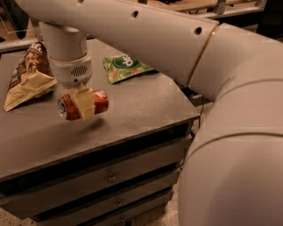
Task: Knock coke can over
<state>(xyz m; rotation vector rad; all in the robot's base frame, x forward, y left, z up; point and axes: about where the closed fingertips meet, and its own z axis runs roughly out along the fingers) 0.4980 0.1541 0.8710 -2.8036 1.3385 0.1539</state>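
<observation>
Camera view: hand (83, 106) clamped across coke can (101, 101), which lies sideways seemingly just off the table (146, 106) beside brown bag (28, 75); advised: lower, release flat, lift away.

You're looking at a grey bench (146, 101) with a flat matte top, lit warm and dim. Below its front edge you'll see dark drawers (146, 165), each with a small metal pull (112, 178). A pale speckled floor (9, 218) shows at the bottom left. A thin dark cable (202, 110) hangs by the bench's right side. Behind, light wood (199, 4) runs along the top. The hand (84, 108) hangs over the bench's left half
</observation>
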